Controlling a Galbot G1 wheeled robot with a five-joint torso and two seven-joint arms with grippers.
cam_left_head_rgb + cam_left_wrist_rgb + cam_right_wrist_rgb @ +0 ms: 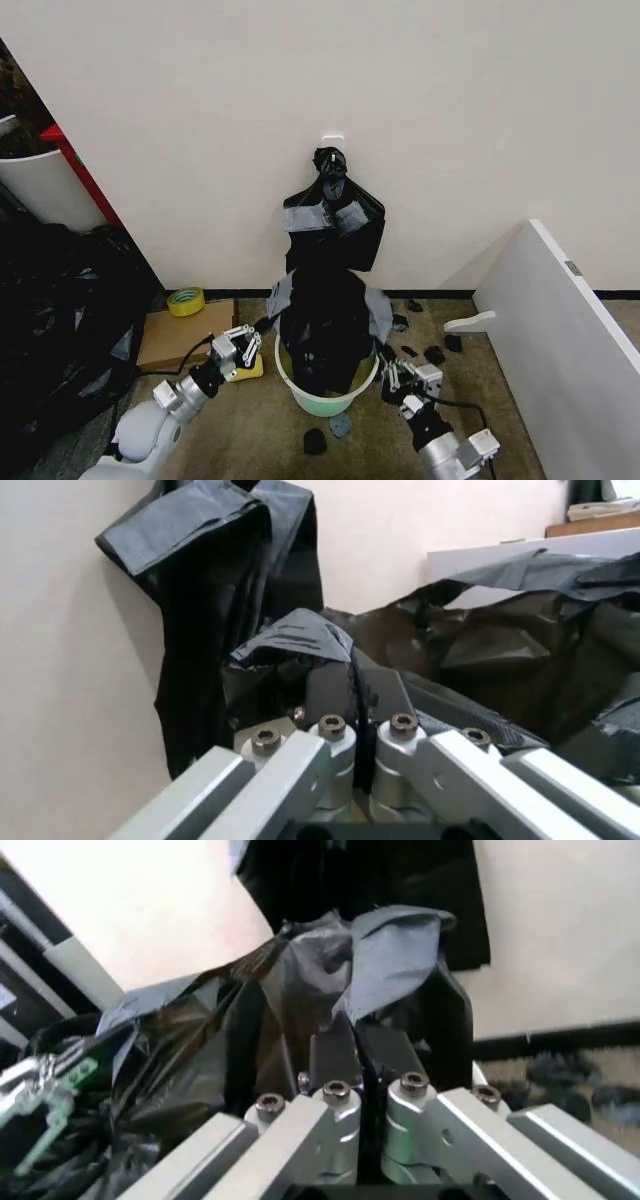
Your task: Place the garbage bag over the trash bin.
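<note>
The trash bin point(345, 403) is a round white bucket standing on the floor by the wall. The garbage bag point(325, 320) rises out of it as a glossy black, wrinkled mass, its edges held up by my grippers. My left gripper point(260, 333) is at the bin's left side, shut on the bag's edge. In the left wrist view, that gripper point(355, 686) pinches a fold of the bag point(290, 641). My right gripper point(387, 370) is at the bin's right rim, shut on the opposite edge. In the right wrist view, this gripper point(353, 1041) clamps the bag point(330, 967).
A black bundle with grey tape patches point(332, 222) hangs on the wall above the bin. A cardboard box point(180, 335) with a yellow tape roll point(186, 300) lies to the left, beyond it a heap of black plastic point(50, 320). A white board point(560, 340) leans at the right. Dark scraps point(315, 441) litter the floor.
</note>
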